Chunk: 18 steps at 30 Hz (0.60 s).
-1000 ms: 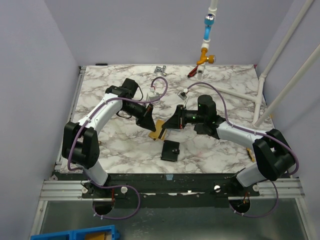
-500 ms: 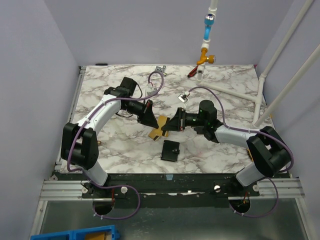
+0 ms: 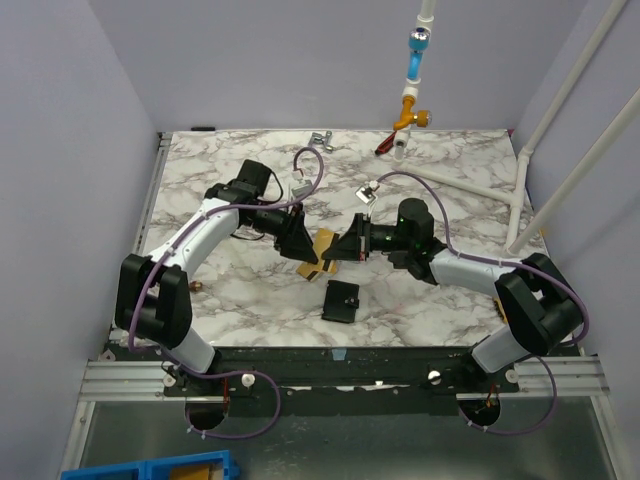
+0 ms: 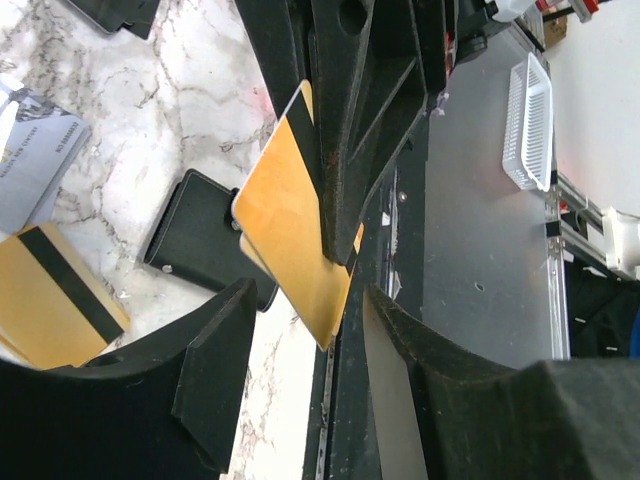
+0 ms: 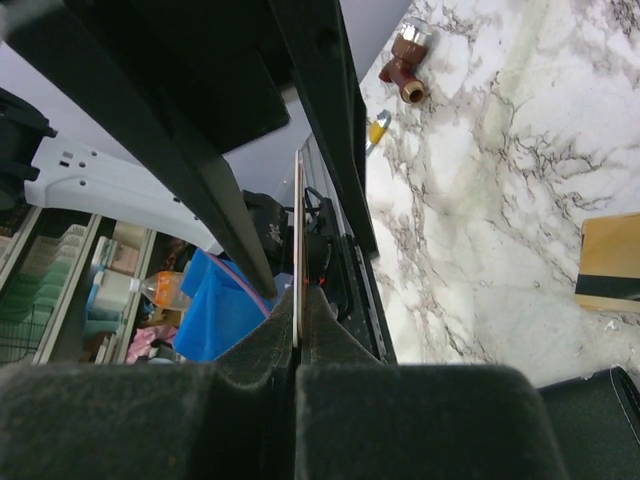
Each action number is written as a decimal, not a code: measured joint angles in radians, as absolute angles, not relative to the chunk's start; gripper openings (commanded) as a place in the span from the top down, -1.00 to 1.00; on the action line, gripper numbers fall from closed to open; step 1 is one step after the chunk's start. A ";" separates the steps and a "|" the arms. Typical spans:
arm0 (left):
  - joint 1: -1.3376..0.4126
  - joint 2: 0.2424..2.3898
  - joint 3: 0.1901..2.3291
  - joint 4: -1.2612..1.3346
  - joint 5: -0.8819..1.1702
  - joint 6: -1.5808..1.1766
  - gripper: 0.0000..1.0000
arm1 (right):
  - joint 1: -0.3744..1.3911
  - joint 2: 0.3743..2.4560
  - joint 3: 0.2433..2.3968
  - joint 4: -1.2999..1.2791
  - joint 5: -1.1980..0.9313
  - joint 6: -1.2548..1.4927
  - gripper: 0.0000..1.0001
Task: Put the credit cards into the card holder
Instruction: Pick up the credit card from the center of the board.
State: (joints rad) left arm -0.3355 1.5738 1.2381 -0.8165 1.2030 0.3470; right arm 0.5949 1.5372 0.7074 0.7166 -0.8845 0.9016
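Note:
A gold-tan credit card (image 4: 290,215) hangs above the table between the two arms. My right gripper (image 5: 298,290) is shut on it, and the card shows edge-on between its pads. My left gripper (image 4: 305,330) is open, its fingers standing on either side of the card's lower corner without touching it. From above, the held card (image 3: 323,242) sits between the left gripper (image 3: 303,240) and the right gripper (image 3: 340,248). Another gold card with a dark stripe (image 3: 308,267) lies on the marble, a pale grey-blue card (image 4: 35,165) beside it. The black card holder (image 3: 342,301) lies closed near the front.
At the back of the table are a brass and blue pipe fitting (image 3: 410,110), a red-handled item (image 3: 385,146) and a metal clip (image 3: 321,138). White pipe framing (image 3: 520,190) crosses the right side. The front table edge and metal rail (image 3: 340,375) run just in front of the holder.
The left gripper has opened and let go of the gold card. The right gripper has closed on that card, and both grippers have stayed about where they were.

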 measured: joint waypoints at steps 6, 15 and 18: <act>-0.372 1.573 1.180 -0.775 1.203 0.334 0.19 | 0.595 1.539 0.728 0.733 -0.884 0.920 0.99; -0.367 1.574 1.198 -0.788 1.211 0.324 0.69 | 0.591 1.539 0.729 0.734 -0.874 0.908 0.91; -0.345 1.583 1.224 -0.822 1.213 0.334 0.66 | 0.590 1.527 0.728 0.717 -0.868 0.886 0.92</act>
